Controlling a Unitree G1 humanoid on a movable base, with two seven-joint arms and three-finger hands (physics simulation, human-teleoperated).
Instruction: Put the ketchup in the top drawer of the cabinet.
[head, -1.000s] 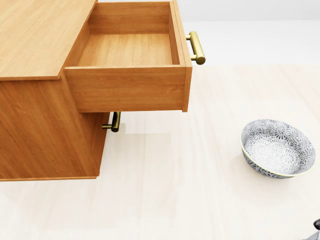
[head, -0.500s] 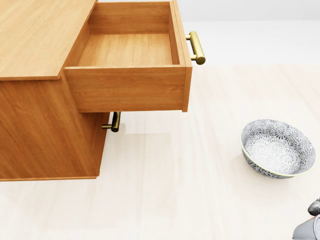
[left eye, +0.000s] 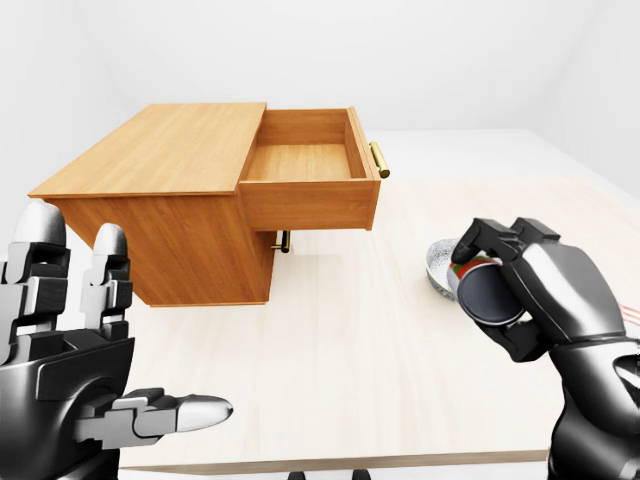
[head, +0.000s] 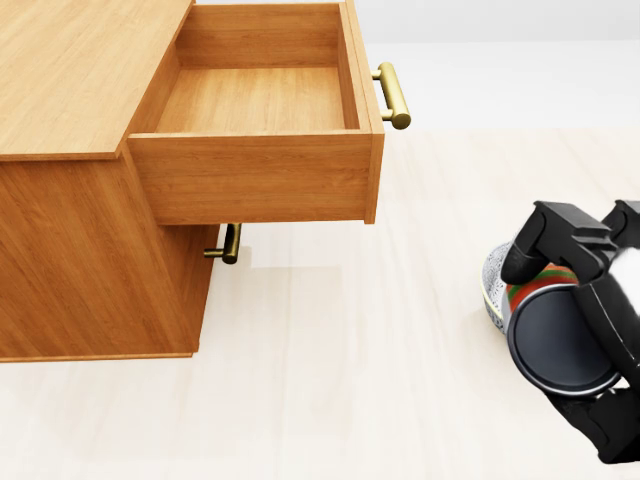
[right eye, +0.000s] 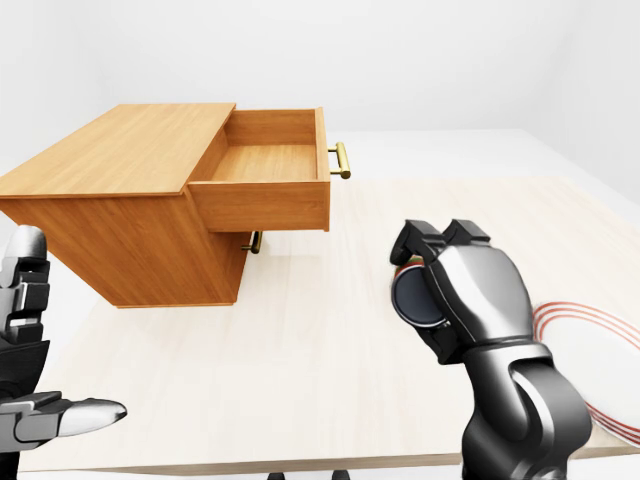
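Pale wooden tabletop (head: 380, 380) under white walls, carrying a wooden cabinet (left eye: 160, 200) toward the left of the eye views. Top drawer (head: 255, 100) pulled fully out toward the right, bare inside, brass bar handle (head: 393, 95) on its face; second brass handle (head: 229, 243) just visible beneath, on a lower drawer that sits closed. Right hand (head: 585, 330) raised above the table at the right edge of the head view, black fingers (head: 545, 240) clamped round the ketchup (head: 555, 340), held on its side with the dark round end facing the camera and a red and green label band showing behind it. Ketchup well apart from the drawer, lower and to the right of it in the head view, clear of the tabletop. Patterned bowl (left eye: 437, 262) mostly hidden behind the held ketchup, only its left rim peeking out. Left hand (left eye: 70, 350) up at the lower left of the left-eye view, fingers spread and upright, thumb pointing right, gripping nothing. Plate with red rings (right eye: 590, 350) at the right of the right-eye view, lying flat on the table behind the right forearm.
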